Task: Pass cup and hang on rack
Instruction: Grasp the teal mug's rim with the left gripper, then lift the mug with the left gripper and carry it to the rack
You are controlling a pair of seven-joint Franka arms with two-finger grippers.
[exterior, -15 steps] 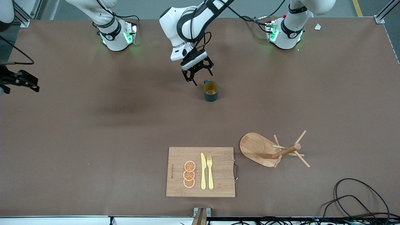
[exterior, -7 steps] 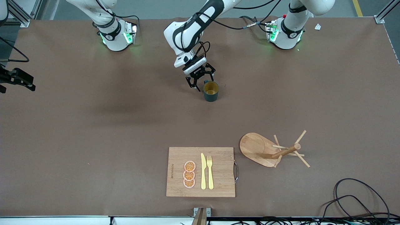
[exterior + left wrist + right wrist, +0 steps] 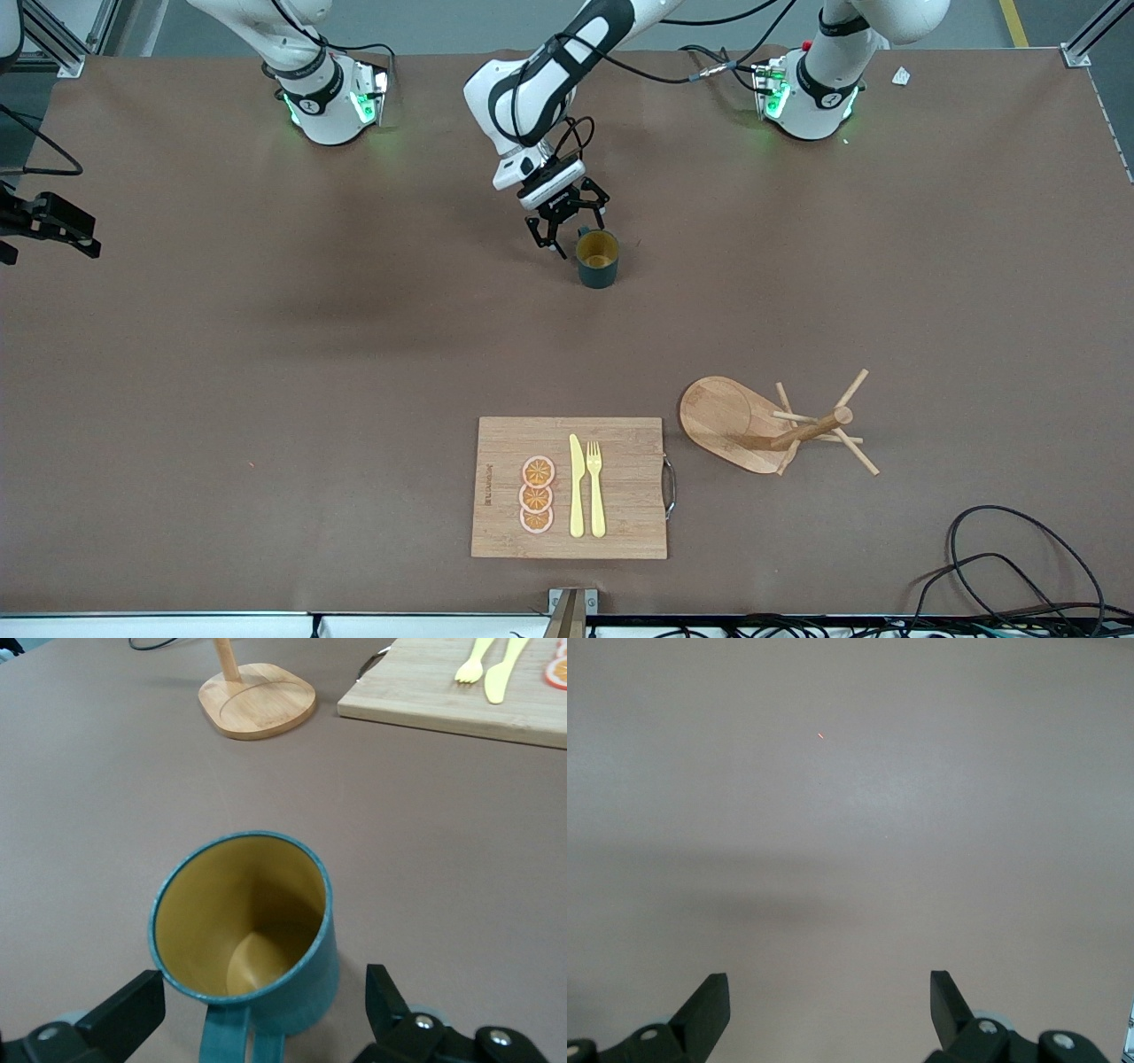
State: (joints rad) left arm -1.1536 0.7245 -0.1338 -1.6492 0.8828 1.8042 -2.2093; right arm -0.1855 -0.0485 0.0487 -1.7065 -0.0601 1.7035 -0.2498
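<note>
Cup [image 3: 598,259] upright on the table, left gripper [image 3: 565,232] open at its handle.
Rack [image 3: 769,426] stands nearer the front camera than the cup; right gripper [image 3: 829,1014] waits open, well apart from the cup.

The brown table [image 3: 266,372] carries a cup [image 3: 598,259]; nearer the camera lie a board [image 3: 620,487] and rack [image 3: 753,425].

The cup [image 3: 598,260] stands farther from the front camera than the rack [image 3: 753,425].
</note>
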